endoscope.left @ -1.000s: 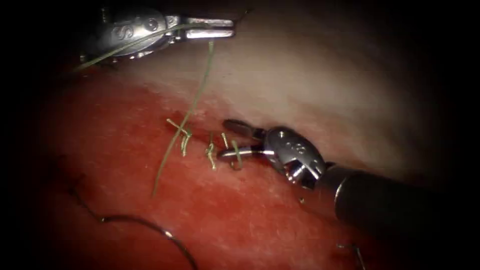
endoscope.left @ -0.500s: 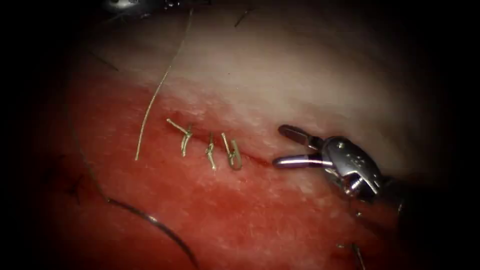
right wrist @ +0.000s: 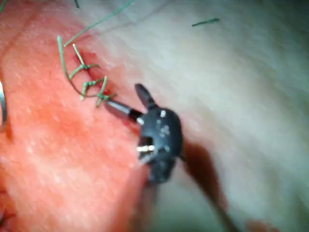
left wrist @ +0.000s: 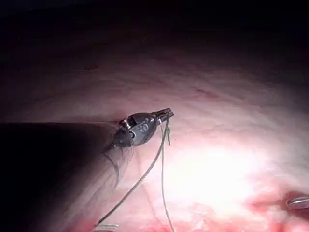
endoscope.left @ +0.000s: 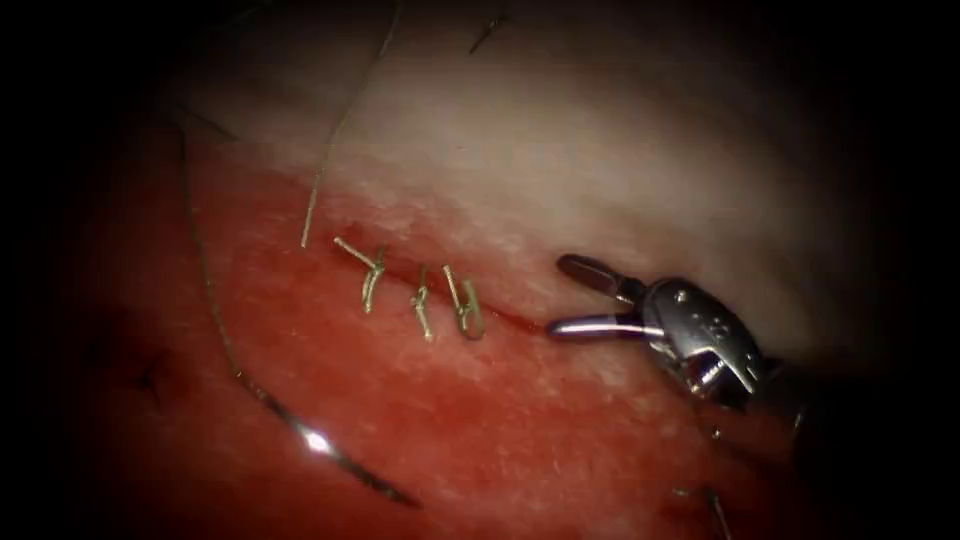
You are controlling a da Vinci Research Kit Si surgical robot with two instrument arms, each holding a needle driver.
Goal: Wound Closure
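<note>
Right tool (endoscope.left: 568,296) jaws gape, empty; left tool (left wrist: 166,116) grips thread (left wrist: 161,164)

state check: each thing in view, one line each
Left claw: shut on the thread.
Right claw: open, holds nothing, at the right end of the cut.
Needle: lying free on the tissue, left of the cut, in neither claw.
Thread: loose end hanging over the tissue.
Cut: three knotted stitches across it.
Tissue: red surface below the cut.
</note>
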